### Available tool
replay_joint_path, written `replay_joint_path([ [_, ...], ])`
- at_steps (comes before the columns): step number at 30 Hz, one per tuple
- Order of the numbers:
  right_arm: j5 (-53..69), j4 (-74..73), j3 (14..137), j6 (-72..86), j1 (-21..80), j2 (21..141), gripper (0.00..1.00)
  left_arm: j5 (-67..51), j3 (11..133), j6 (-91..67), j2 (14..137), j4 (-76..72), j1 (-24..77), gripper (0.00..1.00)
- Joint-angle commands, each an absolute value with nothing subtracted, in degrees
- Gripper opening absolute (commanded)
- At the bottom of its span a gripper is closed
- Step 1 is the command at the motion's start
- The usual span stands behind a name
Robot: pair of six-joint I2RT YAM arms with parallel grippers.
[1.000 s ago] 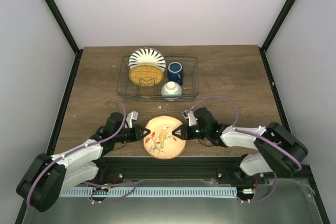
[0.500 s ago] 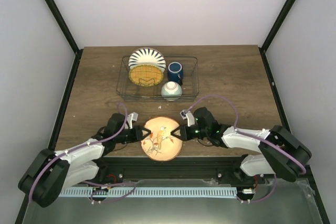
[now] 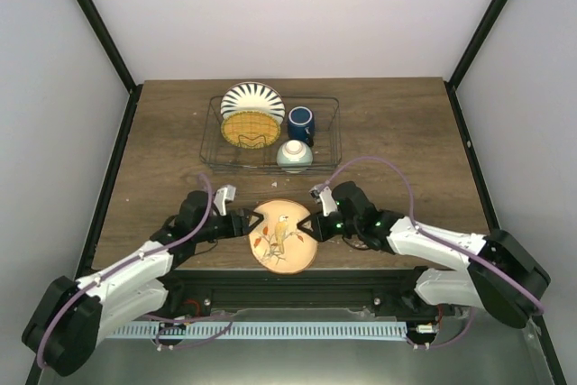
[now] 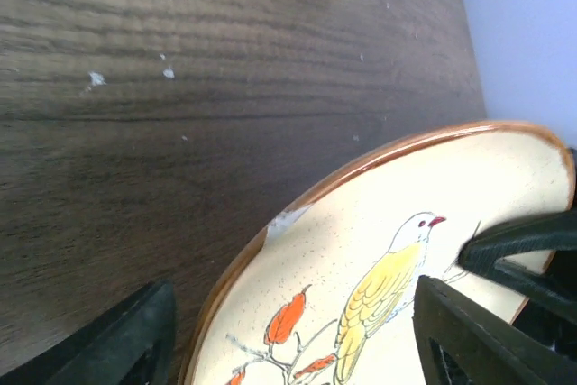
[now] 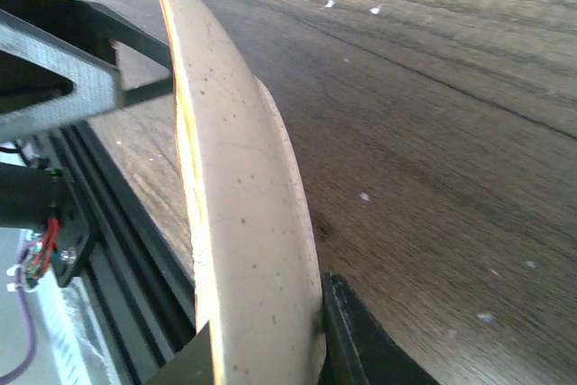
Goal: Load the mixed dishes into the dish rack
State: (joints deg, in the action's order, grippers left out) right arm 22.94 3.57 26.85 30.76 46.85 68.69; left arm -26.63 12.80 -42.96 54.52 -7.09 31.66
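Right claw (image 3: 312, 225) clamped on right rim of cream patterned plate (image 3: 281, 241), left claw (image 3: 251, 221) spread wide at its left rim, near counter (image 3: 397, 132) edge

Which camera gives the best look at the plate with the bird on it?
The top external view: the whole cream patterned plate shows there. The left wrist view shows only part of its painted face; the right wrist view shows only its rim and underside.
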Motion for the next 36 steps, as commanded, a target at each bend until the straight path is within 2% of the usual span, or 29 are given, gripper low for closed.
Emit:
replay_joint_path([
  [1,19.05,1.68,32.74,26.59,47.46,65.06,0.01,-20.59,15.09,-40.06,49.81,2.55,31.81,0.77],
  [6,13.37,0.16,35.03,22.53,47.45,62.32,0.01,-17.05,15.78,-40.86,45.97,9.19,31.73,0.89],
  [12,5.48,6.55,34.10,16.93,47.37,55.66,0.01,-15.28,15.06,-42.74,43.70,12.31,31.40,0.94],
  [17,4.58,10.39,36.77,9.38,47.37,54.37,0.01,-15.65,14.05,-41.96,44.85,11.95,30.67,0.94],
  [21,4.29,22.55,35.20,1.34,47.09,54.11,0.01,-18.05,12.18,-42.91,46.60,8.27,30.25,0.94],
  [26,9.31,41.42,32.33,-6.75,44.52,55.86,0.01,-19.68,11.79,-42.56,47.39,7.65,29.83,0.94],
  [36,25.11,51.16,45.48,-13.10,34.66,75.29,0.01,-21.38,10.92,-41.48,47.94,6.75,28.32,0.94],
])
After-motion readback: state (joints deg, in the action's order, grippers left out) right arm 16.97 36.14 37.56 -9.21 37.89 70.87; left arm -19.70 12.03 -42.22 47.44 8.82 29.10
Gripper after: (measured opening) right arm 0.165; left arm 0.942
